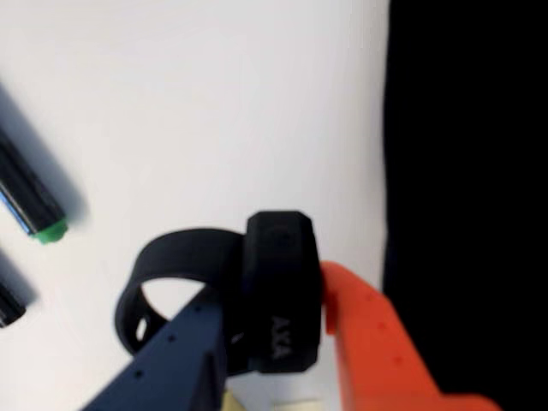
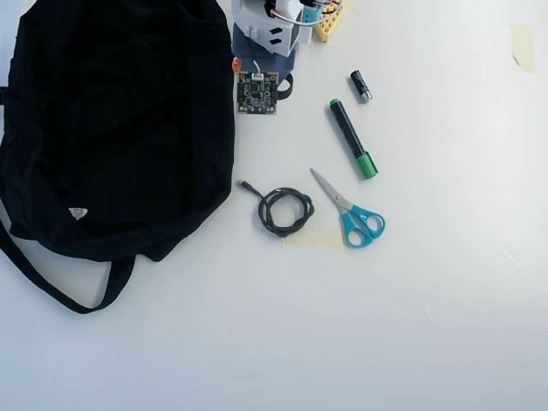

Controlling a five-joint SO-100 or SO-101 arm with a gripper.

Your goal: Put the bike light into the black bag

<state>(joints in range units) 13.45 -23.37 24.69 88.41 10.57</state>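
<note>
In the wrist view the bike light (image 1: pixel 278 257), a black ring strap with a chunky block, sits clamped between a dark blue finger (image 1: pixel 171 360) and an orange finger (image 1: pixel 368 342). My gripper (image 1: pixel 274 300) is shut on it over the white table, just right of the black bag (image 1: pixel 471 171). In the overhead view the gripper (image 2: pixel 257 77) is at the top, mostly hidden under its camera board, beside the right edge of the big floppy black bag (image 2: pixel 111 120). A bit of the bike light's strap (image 2: pixel 286 86) pokes out to the right.
A black marker with a green cap (image 2: pixel 353 139) lies right of the gripper, also seen as the marker (image 1: pixel 34 205) in the wrist view. A small battery (image 2: pixel 360 86), teal-handled scissors (image 2: pixel 351 212) and a coiled black cable (image 2: pixel 285 211) lie on the white table. The bag's strap (image 2: pixel 60 291) loops toward the bottom left.
</note>
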